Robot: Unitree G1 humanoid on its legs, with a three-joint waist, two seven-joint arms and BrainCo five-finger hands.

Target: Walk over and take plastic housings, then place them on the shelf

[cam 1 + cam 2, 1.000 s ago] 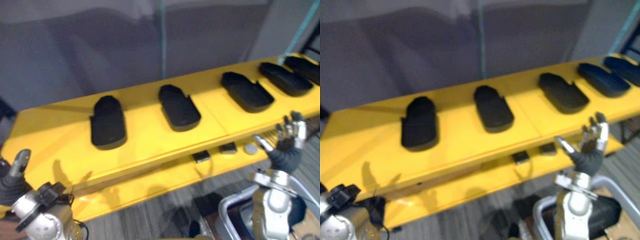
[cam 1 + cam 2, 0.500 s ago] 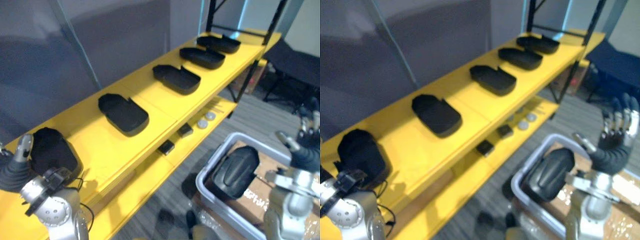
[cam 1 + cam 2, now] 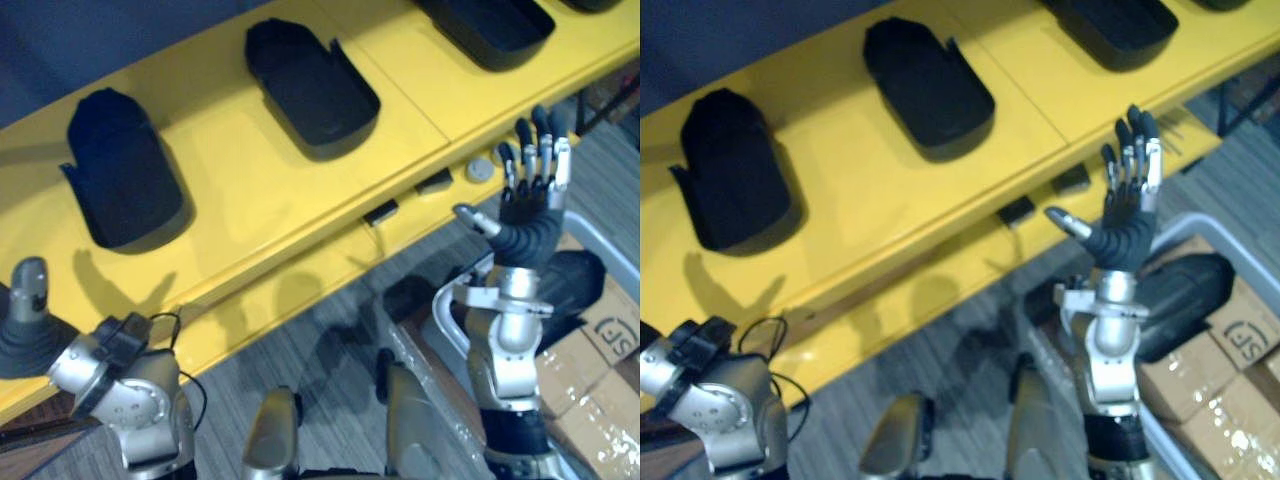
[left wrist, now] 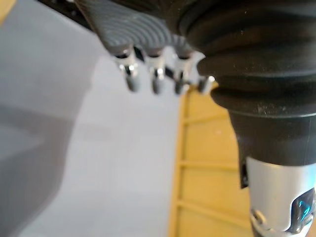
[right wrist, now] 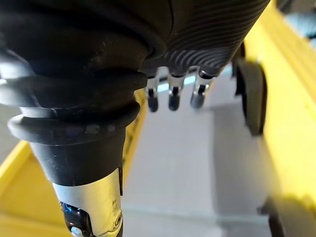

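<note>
My right hand (image 3: 530, 200) is raised, fingers spread and empty, my left hand (image 3: 25, 320) likewise loose, so with plastic housings (image 3: 120, 170) lying on the shelf (image 3: 230, 200) beyond my fingertips, the spare housing (image 3: 1185, 290) in the bin (image 3: 612, 243) under my right wrist looks still to fetch.

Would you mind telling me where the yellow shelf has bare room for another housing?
Bare patches on the shelf: between the left housing and the middle housing, between the middle housing and the right housing, and along the front edge. The lower ledge is busier, with small parts near the open right hand.
</note>
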